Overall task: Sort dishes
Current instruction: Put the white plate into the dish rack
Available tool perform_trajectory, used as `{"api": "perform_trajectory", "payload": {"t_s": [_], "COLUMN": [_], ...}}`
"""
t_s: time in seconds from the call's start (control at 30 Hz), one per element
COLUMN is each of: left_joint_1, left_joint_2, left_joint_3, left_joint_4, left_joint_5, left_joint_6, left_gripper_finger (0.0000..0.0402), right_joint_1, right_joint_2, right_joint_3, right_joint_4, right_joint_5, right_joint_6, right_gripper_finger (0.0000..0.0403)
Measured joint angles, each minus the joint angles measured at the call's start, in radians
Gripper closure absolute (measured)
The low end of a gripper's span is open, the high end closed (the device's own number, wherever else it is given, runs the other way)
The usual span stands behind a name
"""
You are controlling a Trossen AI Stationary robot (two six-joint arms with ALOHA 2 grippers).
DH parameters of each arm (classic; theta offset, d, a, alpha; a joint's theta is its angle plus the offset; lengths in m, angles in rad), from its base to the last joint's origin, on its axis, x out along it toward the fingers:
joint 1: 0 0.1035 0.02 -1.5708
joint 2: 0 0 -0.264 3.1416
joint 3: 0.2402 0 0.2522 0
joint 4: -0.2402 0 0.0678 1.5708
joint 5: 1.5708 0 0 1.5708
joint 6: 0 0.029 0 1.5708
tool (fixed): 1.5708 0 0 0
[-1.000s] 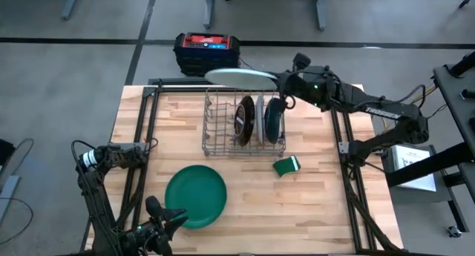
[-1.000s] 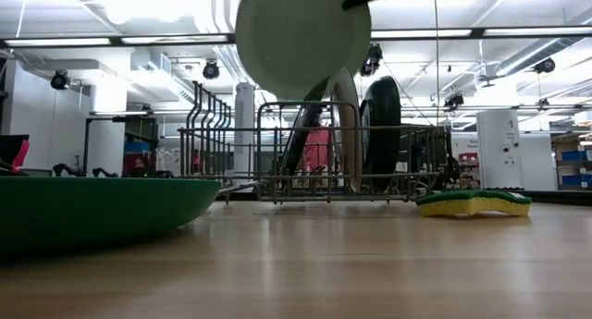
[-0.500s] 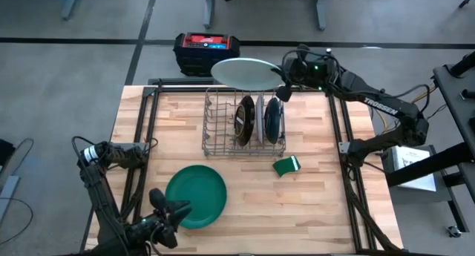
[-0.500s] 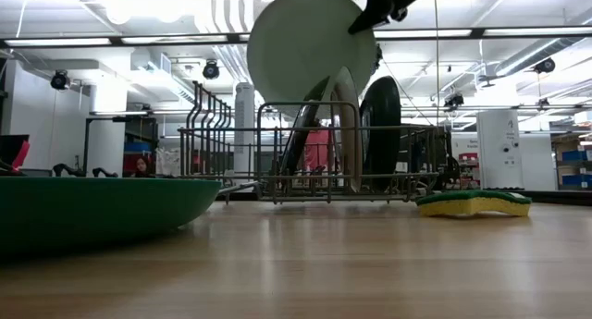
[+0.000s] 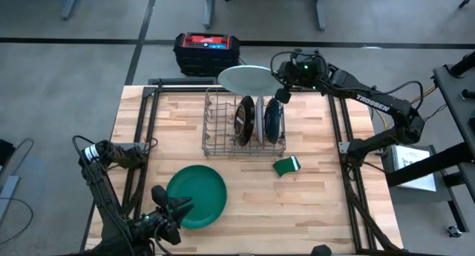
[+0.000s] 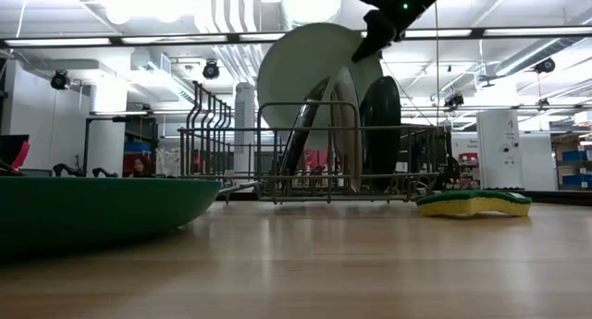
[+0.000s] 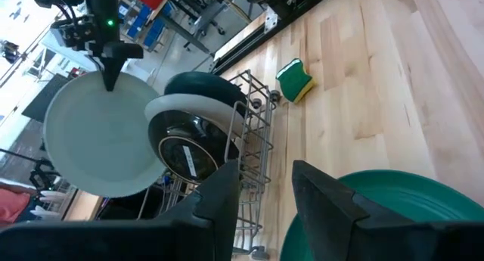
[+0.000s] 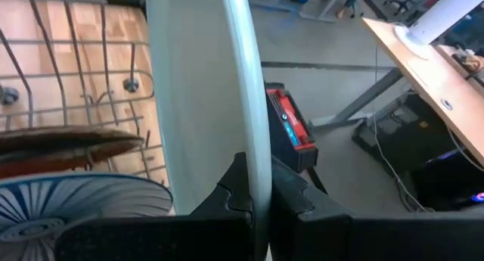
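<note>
High view first, and we take the grey wire rack (image 5: 243, 126) as our landmark. Well to the rack's left and toward the near edge of the table (image 5: 326, 204), our left gripper (image 5: 180, 209) sits at the rim of the bright green plate (image 5: 197, 195), which lies flat on the wood. Our left wrist view shows the two dark fingers (image 7: 327, 204) apart with nothing between them, just over that green rim (image 7: 378, 215).

Inside the rack we see three plates standing on edge: the dark red-brown plate (image 5: 244, 119), a thin white plate (image 5: 260, 118) beside it, and the dark teal plate (image 5: 272, 119) farthest right.

Above the rack's far side hangs the large pale plate (image 5: 248, 79), tilted, lifted clear of the table and partly over the rack's top. Our right gripper (image 5: 281, 94) is clamped on its rim at the plate's right edge, so the plate stretches leftward from the pincer. Our right wrist view shows the fingers (image 8: 234, 187) pinched tight on the pale rim (image 8: 204, 102).

Right of the rack and a little nearer lies the small green sponge (image 5: 286, 165).
</note>
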Motion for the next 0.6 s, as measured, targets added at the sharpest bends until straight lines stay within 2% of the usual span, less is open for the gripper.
{"api": "perform_trajectory", "payload": {"t_s": [0.6], "left_joint_1": [0.009], "left_joint_2": [0.0], "left_joint_3": [0.0], "left_joint_4": [0.0], "left_joint_5": [0.001], "left_joint_6": [0.0], "left_gripper_finger": [0.0286], "right_joint_1": [-0.006], "right_joint_2": [0.087], "right_joint_3": [-0.009], "right_joint_4": [-0.009], "right_joint_5": [0.001], "right_joint_6": [-0.053], "right_gripper_finger": [0.0403]}}
